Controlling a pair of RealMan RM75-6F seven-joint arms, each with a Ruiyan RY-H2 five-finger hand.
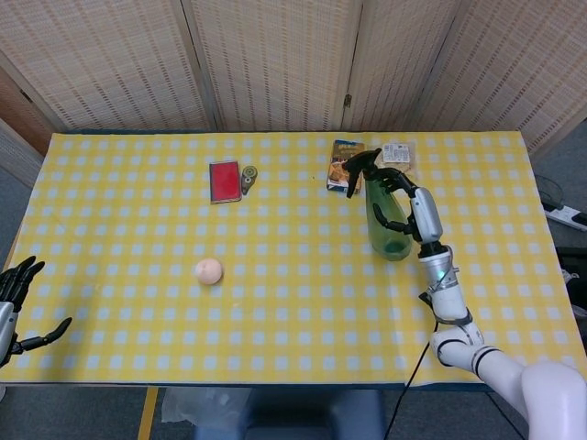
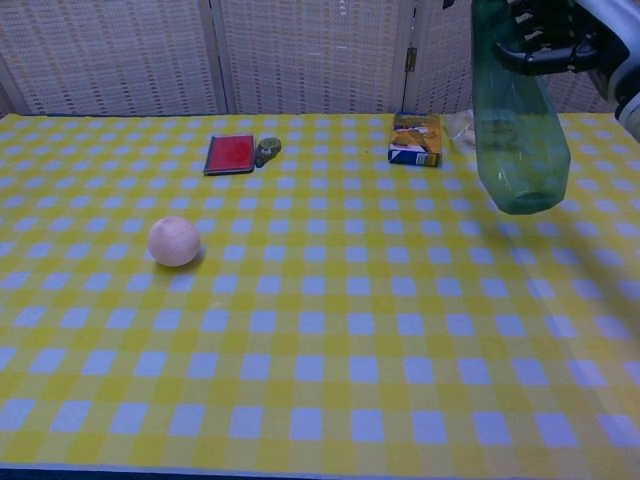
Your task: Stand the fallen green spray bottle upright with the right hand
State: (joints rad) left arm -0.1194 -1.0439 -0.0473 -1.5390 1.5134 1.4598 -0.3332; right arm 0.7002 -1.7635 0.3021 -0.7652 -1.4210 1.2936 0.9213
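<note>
Green spray bottle point(image 1: 386, 215) hangs upright, clamped in the right robot hand point(image 1: 410, 203); chest view crops its nozzle.

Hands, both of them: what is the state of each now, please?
Left hand: open, holding nothing.
Right hand: holds the green spray bottle, near upright.

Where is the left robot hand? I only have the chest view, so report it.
Observer: The left robot hand hangs over the left front part of the table, fingers apart, holding nothing.
Operator: Now describe the bottle's top. My frame cuts it off.
Observer: The green spray bottle sits nearly upright in the right robot hand. Its black spray head points left, toward the snack box.
</note>
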